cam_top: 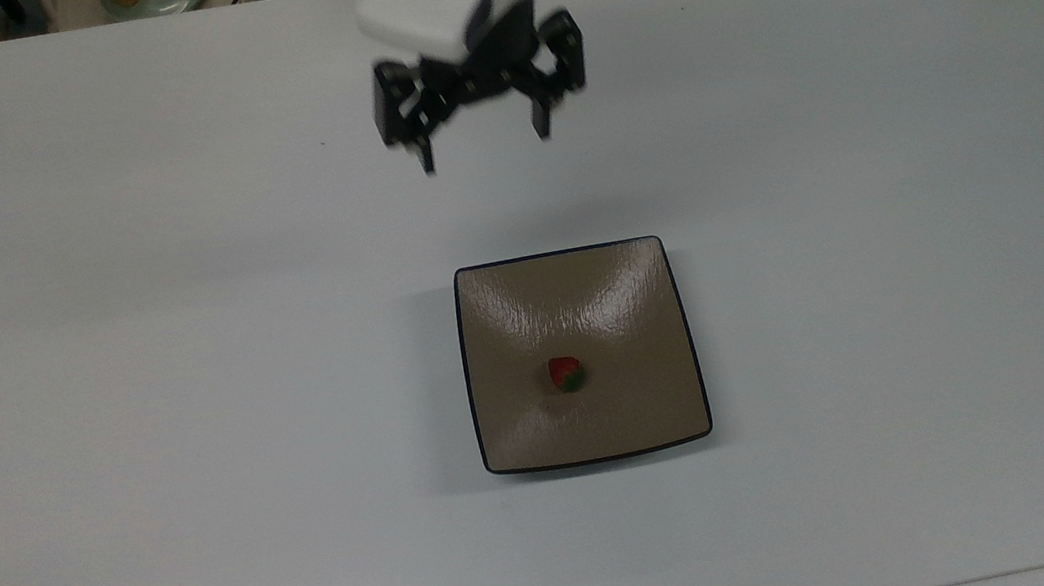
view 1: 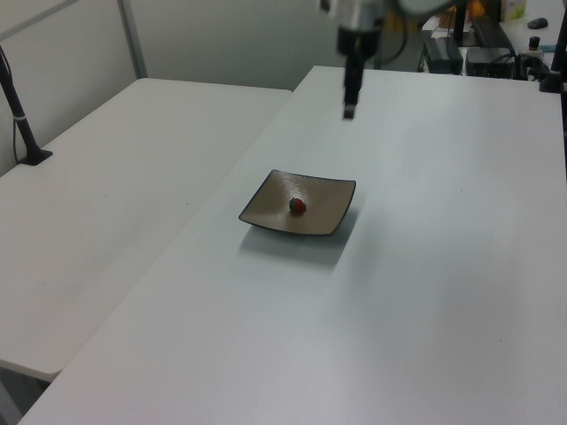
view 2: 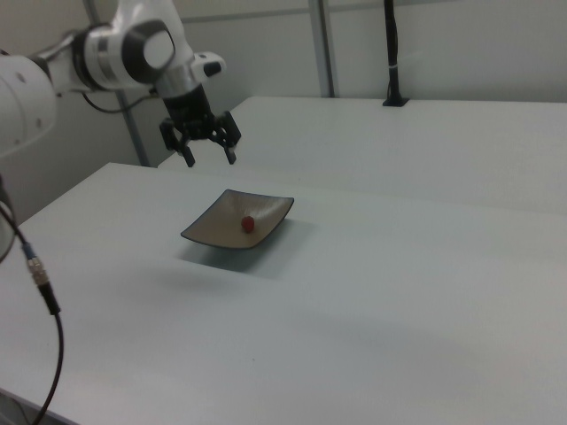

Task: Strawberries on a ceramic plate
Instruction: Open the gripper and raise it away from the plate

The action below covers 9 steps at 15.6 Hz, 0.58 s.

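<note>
Strawberries (cam_top: 566, 374), a single berry, lay near the middle of the ceramic plate (cam_top: 659, 416). Well apart, toward the top view's top, the gripper (cam_top: 482, 142) hung spread wide, holding nothing.

One strawberry (cam_top: 566, 374), one ceramic plate (cam_top: 521, 434), one gripper (cam_top: 485, 147).

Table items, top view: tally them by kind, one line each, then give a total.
Strawberries: 1, lying on the plate
Ceramic plate: 1, tan-brown, square
Robot hand: 1, open, above the table and apart from the plate
Total: 3
</note>
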{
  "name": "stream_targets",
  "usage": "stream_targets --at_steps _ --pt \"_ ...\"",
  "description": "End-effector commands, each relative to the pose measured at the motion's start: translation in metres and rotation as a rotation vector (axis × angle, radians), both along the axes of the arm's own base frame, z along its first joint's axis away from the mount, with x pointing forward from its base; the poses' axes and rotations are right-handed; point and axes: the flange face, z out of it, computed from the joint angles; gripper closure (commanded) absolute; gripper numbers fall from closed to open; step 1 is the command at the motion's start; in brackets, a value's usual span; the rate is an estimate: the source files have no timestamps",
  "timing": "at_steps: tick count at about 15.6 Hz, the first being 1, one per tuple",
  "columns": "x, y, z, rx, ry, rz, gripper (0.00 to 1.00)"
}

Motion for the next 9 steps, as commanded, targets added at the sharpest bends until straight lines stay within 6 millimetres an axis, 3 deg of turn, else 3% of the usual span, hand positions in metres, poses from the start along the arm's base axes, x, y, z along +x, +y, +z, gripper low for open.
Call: stream_targets --at_steps 1,5,9 --pt "-0.058 -0.033 0.044 0.019 0.069 -0.101 0.00" --pt "-0.093 -0.044 0.069 0.100 0.080 -0.161 0.00" --pt "-0.111 -0.045 0.064 0.141 0.104 -0.187 0.00"
